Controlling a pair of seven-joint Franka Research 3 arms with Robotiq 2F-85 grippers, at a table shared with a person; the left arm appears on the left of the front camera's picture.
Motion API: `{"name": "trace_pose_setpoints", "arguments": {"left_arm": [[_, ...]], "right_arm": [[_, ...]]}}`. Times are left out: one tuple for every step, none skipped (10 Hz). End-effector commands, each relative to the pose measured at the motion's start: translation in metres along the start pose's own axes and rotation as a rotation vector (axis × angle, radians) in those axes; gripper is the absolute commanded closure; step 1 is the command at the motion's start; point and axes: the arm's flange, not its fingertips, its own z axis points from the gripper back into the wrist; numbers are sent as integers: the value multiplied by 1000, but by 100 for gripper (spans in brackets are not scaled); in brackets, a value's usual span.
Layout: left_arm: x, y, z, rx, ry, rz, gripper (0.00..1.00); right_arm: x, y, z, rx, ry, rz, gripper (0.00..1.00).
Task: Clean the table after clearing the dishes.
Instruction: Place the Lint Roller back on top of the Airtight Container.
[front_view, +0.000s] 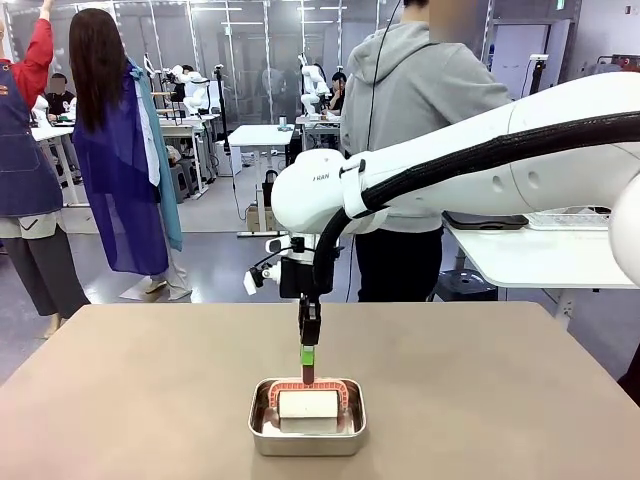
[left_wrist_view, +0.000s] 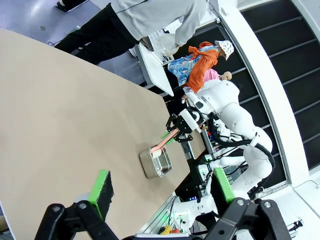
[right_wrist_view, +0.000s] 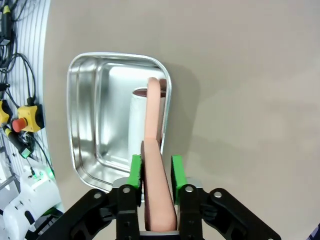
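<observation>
Plain matte beige-brown table

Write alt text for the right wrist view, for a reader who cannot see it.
The right gripper has its green pads on either side of a pinkish handle, which reaches into a small steel pan toward a white roller. The pan sits on the beige table, with cables and a red stop button along the picture's left edge.
</observation>
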Motion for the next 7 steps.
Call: {"name": "trace_pose_setpoints", "arguments": {"left_arm": [[-1, -4, 4, -5, 10, -1, 0], [-1, -4, 4, -5, 10, -1, 0], [-1, -4, 4, -5, 10, -1, 0], [-1, -4, 4, -5, 10, -1, 0], [-1, -4, 4, -5, 10, -1, 0], [-1, -4, 4, -5, 10, -1, 0], [-1, -4, 4, -5, 10, -1, 0]], "right_arm": [[1, -3, 0, -35, 34, 24, 25], [2, -1, 1, -37, 38, 27, 35], [2, 0, 4, -38, 39, 16, 0], [1, 1, 6, -43, 36, 16, 0], [1, 2, 7, -48, 25, 23, 0], [0, 2, 8, -49, 24, 22, 0], [0, 2, 8, -54, 19, 24, 0]]}}
